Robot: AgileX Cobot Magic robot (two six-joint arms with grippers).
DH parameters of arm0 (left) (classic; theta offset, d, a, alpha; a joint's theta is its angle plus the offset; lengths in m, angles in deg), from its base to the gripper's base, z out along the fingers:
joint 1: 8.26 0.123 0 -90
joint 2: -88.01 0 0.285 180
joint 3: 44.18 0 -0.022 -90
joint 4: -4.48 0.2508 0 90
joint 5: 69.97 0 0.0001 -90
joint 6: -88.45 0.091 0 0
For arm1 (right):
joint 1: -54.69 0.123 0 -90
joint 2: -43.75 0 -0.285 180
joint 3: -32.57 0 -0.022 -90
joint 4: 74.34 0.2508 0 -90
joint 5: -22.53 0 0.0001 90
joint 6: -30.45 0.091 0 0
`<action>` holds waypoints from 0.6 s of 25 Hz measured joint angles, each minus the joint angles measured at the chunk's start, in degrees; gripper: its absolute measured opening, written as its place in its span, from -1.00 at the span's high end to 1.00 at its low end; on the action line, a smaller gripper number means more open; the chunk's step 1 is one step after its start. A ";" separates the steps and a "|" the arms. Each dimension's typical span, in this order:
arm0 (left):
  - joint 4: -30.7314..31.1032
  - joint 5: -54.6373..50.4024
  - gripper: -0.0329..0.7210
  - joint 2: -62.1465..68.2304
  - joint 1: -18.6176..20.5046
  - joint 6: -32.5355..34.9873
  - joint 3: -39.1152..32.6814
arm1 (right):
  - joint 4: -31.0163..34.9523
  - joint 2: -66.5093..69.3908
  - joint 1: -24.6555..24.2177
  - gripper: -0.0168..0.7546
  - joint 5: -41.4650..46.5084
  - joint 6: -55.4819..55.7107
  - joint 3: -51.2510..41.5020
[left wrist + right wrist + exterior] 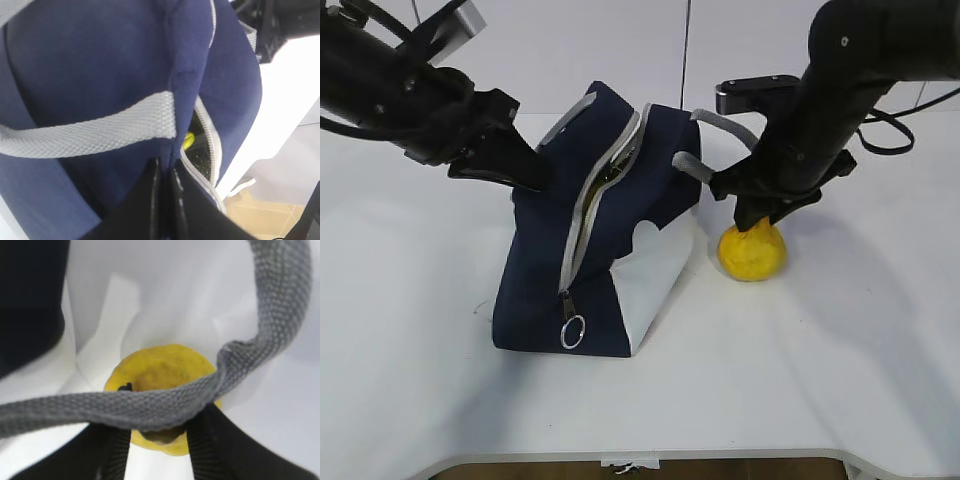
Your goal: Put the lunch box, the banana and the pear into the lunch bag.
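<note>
I have my left gripper (525, 172) pinched tight on a fold of the lunch bag (535, 290), at its far left side beside the zipper (582, 215), and I hold it there so the navy fabric stays propped up and the slit stays parted for what comes next. In my left wrist view the two fingers are pressed together with cloth between them, and through the open zipper I glimpse something yellow-green inside; I cannot tell what it is. My right gripper (758, 215) is down over the pear (752, 252), which sits on the white table (840, 350) just beside the bag's white end panel. My fingers straddle the pear's narrow top, one on each side, apparently touching it, though I cannot tell whether they have fully clamped. One grey webbing handle (165, 402) drapes across my fingers above the fruit, so I judge it could snag as I lift. The lunch box and banana are not in sight on the table.
</note>
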 joint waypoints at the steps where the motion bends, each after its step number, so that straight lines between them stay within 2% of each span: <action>1: 0.00 0.00 0.93 0.00 0.00 0.00 0.00 | -0.17 -0.25 0.00 0.28 1.01 0.00 0.00; 15: 0.00 -0.89 0.93 0.00 0.00 0.00 0.00 | -2.43 -4.38 0.00 0.29 13.49 -0.09 -0.21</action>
